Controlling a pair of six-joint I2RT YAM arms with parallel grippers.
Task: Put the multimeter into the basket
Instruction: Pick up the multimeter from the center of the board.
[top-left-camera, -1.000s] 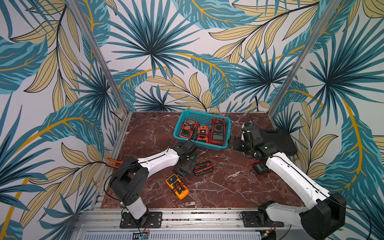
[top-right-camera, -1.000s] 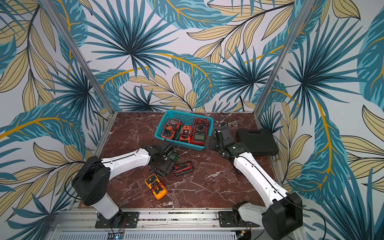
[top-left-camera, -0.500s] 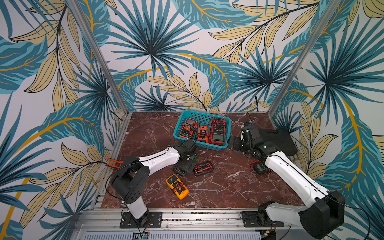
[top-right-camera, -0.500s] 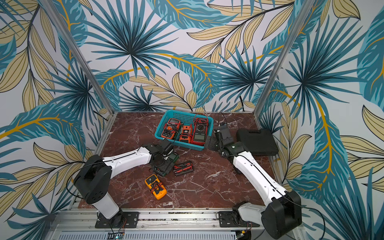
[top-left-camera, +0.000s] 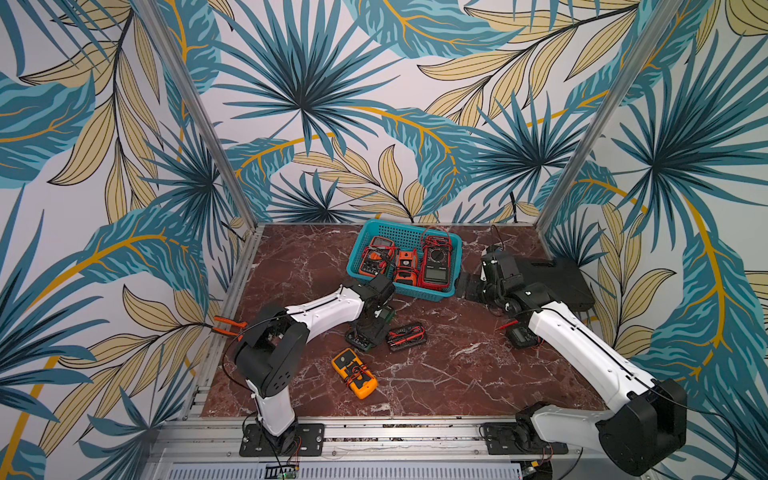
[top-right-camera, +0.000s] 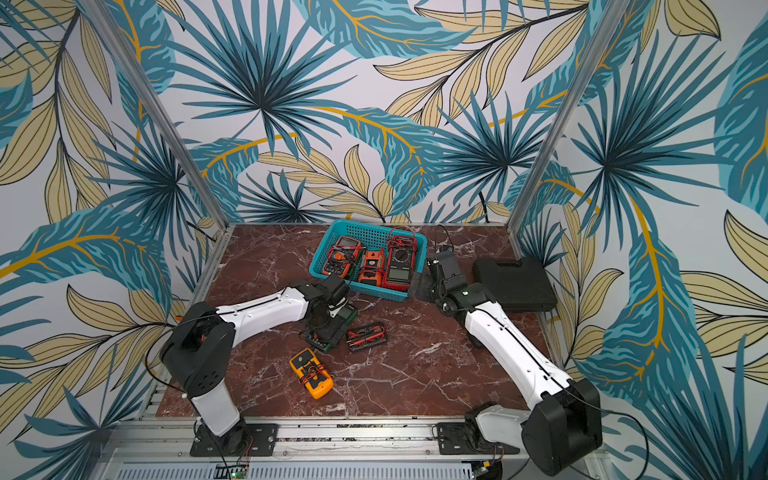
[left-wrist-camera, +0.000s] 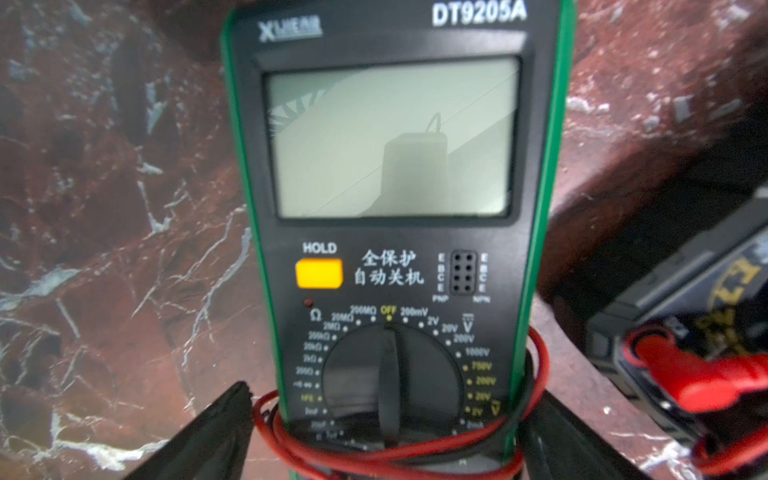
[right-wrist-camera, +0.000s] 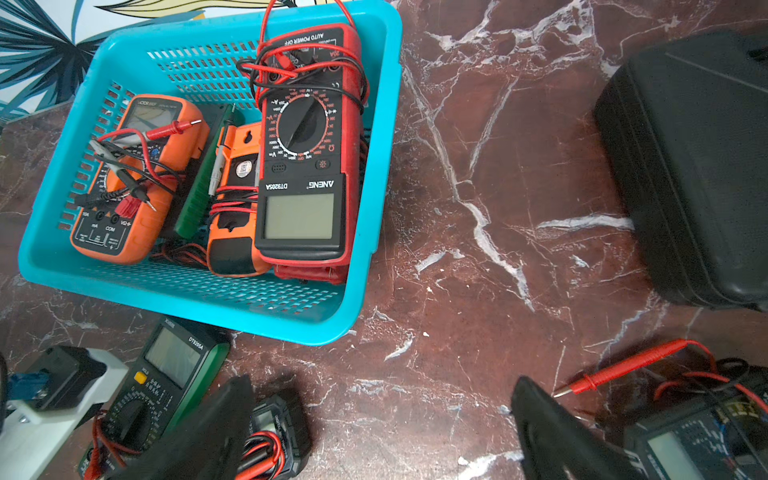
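Left gripper (left-wrist-camera: 386, 415) is hanging wide apart over the green multimeter (left-wrist-camera: 390, 249), its jaws standing either side of the dial end and not closing on it. That meter is lying on the marble table (top-left-camera: 436, 374), just near-side of the basket (right-wrist-camera: 380, 158) and outside it. Right gripper (right-wrist-camera: 386, 424) is hovering to the right of the basket, also spread wide and carrying nothing. The job is looking partly done: an orange multimeter (right-wrist-camera: 137, 178), a small orange meter (right-wrist-camera: 235, 199) and a red multimeter (right-wrist-camera: 307, 145) are already sitting inside. Waiting on the table are the green one, a small black meter (top-left-camera: 407, 336), a yellow multimeter (top-left-camera: 354, 373) and another black meter (top-left-camera: 523, 336) beside the right arm.
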